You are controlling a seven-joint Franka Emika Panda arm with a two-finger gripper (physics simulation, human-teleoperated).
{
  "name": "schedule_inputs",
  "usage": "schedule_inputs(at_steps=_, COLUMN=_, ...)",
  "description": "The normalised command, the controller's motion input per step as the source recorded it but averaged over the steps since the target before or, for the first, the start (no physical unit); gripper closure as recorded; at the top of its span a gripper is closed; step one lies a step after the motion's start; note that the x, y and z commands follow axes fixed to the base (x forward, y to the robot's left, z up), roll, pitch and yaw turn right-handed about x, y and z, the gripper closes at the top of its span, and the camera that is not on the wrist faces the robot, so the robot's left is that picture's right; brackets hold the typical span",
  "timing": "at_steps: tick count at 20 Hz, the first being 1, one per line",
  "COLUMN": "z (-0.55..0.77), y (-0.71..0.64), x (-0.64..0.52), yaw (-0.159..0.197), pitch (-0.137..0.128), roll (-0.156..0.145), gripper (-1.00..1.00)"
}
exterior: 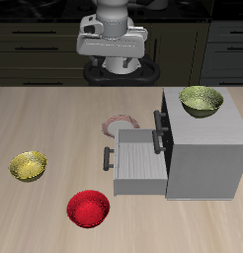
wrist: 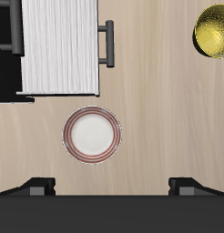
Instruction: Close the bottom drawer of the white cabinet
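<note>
- White cabinet (exterior: 205, 158) stands on the table (exterior: 44, 119), ahead of the pincer and off to one side; in the wrist view only a dark strip of its front (wrist: 6, 55) shows, cut off at the picture's edge.
- Bottom drawer (exterior: 141, 166) is pulled well out of the cabinet, its tray (wrist: 59, 45) open to view with nothing in it and its dark bar handle (wrist: 107, 43) facing away from the cabinet; it lies just ahead of the pincer.
- Pincer (wrist: 112, 188) hangs above the table, fingers (wrist: 36, 188) spread wide apart and holding nothing; in the exterior view its grey fingers show below the arm's white body.
- Green-yellow bowl (exterior: 201, 100) sits on the cabinet's top; its inside is hard to make out.
- Red bowl (exterior: 89, 209) lies farthest ahead of the pincer, apart from the drawer.
- Yellow bowl (exterior: 28, 166) lies well off to the side, half cut off in the wrist view.
- Pink-rimmed plate (wrist: 91, 135) lies directly below the pincer, bare; it is faint in the exterior view.
</note>
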Motion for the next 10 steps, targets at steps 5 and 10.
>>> schedule_inputs(at_steps=5, z=0.0, y=-0.23, x=0.31, yaw=-0.01, pitch=0.009, roll=-0.024, gripper=-1.0)
schedule_inputs(at_steps=10, z=0.16, y=-0.08, x=0.24, yaw=0.032, pitch=-0.029, roll=-0.016, gripper=-1.0)
